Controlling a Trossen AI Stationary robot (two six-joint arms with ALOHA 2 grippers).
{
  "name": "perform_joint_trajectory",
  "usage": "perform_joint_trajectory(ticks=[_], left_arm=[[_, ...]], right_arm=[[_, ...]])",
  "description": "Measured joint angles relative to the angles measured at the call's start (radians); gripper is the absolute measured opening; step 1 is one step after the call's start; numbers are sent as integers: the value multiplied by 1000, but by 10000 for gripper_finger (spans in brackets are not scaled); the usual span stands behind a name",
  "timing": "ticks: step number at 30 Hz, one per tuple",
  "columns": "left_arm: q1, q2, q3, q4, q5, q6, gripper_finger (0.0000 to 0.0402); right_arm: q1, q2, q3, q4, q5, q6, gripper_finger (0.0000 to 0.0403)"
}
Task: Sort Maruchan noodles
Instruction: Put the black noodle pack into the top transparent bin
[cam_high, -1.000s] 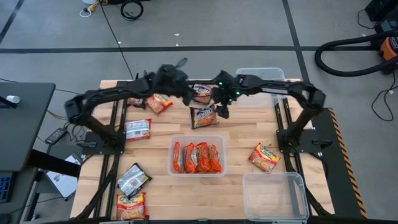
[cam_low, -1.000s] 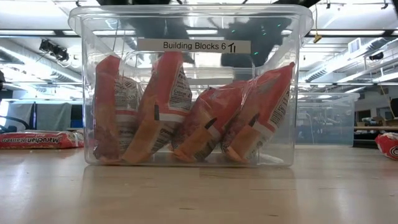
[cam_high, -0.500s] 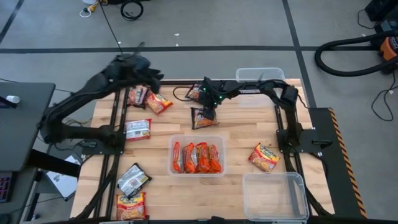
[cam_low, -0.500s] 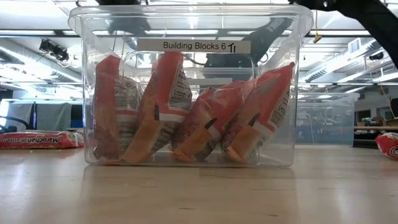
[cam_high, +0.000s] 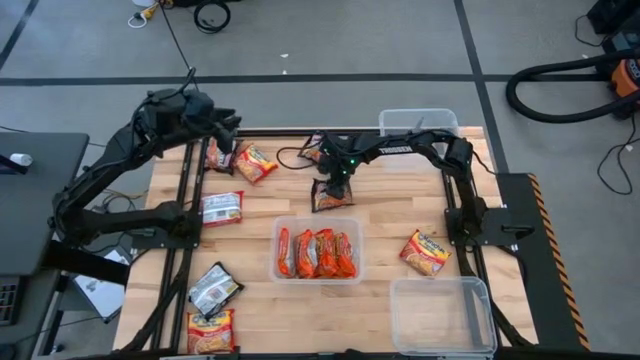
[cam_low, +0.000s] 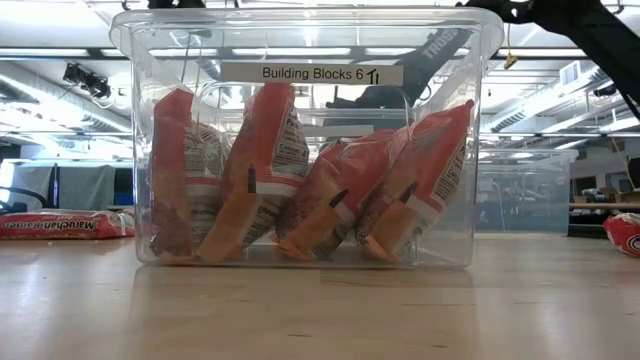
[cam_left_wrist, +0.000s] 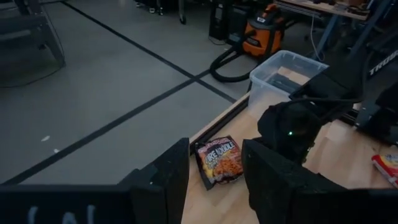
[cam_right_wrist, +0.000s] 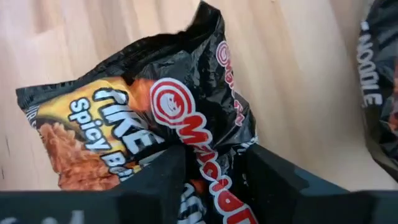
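Observation:
Maruchan noodle packets lie flat on the wooden table. My right gripper is down on a dark brown packet at mid-table and closing on it. A second dark packet lies by the far edge. More packets lie on the left: a dark one, a yellow-red one and a silver-white one. My left gripper hangs high over the far left corner, open and holding nothing. My right gripper is closing on the dark brown packet with its two fingers, at the wrapper end by the red Maruchan lettering. The fingers come from above, slanting down. The packet lies on the table, and its wrapper is crumpled up where the fingers meet it.
A clear bin at mid-table holds several orange-red packets standing on edge. Other clear bins stand at the far right and near right. Further packets lie near left and right.
My left gripper has swung from over the far middle of the table toward the left edge and risen. My right gripper has come down toward the near edge onto the dark brown packet.

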Motion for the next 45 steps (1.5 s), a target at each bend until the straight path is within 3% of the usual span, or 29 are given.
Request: perform_joint_trajectory(ticks=[8, 17, 22, 29, 35, 45], left_arm=[[0, 2, 0, 6, 0, 48, 150], [0, 2, 0, 29, 0, 51, 150], [0, 2, 0, 43, 0, 73, 150], [0, 2, 0, 88, 0, 77, 150], [0, 2, 0, 111, 1, 77, 150], [0, 2, 0, 113, 1, 65, 150]], right_arm=[[7, -34, 12, -10, 45, 151, 14], [36, -284, 76, -110, 273, 387, 6], [17, -481, 83, -231, 500, 545, 4], [-99, -683, 83, -558, 854, 749, 5], [-242, -721, 57, -761, 885, 819, 5], [-431, -660, -120, -625, 888, 818, 5]])
